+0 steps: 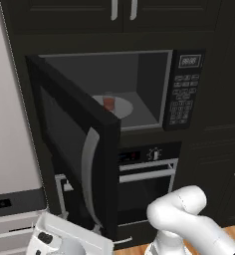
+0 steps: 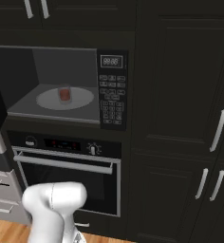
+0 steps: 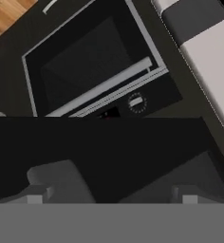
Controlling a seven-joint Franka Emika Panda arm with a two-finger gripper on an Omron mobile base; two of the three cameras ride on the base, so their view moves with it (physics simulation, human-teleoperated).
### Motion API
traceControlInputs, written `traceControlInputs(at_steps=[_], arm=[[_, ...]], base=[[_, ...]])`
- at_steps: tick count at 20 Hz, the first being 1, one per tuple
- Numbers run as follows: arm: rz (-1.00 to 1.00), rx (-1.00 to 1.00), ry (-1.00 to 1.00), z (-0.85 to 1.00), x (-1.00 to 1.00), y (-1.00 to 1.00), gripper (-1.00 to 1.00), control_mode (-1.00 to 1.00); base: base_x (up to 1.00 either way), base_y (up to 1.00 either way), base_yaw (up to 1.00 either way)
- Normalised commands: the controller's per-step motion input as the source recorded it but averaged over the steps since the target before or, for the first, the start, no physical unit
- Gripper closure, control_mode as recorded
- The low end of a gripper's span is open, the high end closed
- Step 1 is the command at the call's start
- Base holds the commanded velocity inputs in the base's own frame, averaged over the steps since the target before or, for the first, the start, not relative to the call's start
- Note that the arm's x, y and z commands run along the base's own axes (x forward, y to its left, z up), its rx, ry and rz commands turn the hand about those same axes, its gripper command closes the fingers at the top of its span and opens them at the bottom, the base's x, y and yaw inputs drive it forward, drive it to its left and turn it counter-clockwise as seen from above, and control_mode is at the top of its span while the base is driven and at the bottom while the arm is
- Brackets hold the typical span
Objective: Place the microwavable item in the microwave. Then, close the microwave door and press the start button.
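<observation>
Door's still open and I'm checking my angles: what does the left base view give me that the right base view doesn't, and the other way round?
Left base view: the whole open microwave door swung out, its curved silver handle, and a pale appliance at far left.

Right base view: the tall cabinet doors to the right with their handles, and the oven's full control strip.

Both: the small reddish cup standing on the round plate inside the microwave, the keypad, the oven below, and the robot's white arm.

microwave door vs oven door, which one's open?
The microwave door, swung out with its vertical silver handle showing. The oven door below, with the horizontal bar, is shut.
</observation>
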Motion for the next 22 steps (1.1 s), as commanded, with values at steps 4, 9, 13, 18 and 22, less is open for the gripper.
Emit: traceControlInputs(at_steps=[4, 9, 13, 18, 22], arm=[[0.00, 0.08, 0.04, 0.43, 0.39, -1.00, -1.00, -1.00], [0.00, 0.08, 0.06, 0.47, 0.46, -1.00, -1.00, -1.00], [0.00, 0.08, 0.10, 0.36, 0.51, -0.98, -1.00, -1.00], [-0.01, 0.06, 0.12, 0.31, 0.64, -0.73, -1.00, -1.00], [-0.05, 0.02, 0.08, 0.20, 0.70, -0.18, -1.00, -1.00]], base=[[0.00, 0.00, 0.00], [0.00, 0.00, 0.00], [0.00, 0.00, 0.00], [0.00, 0.00, 0.00], [0.00, 0.00, 0.00]])
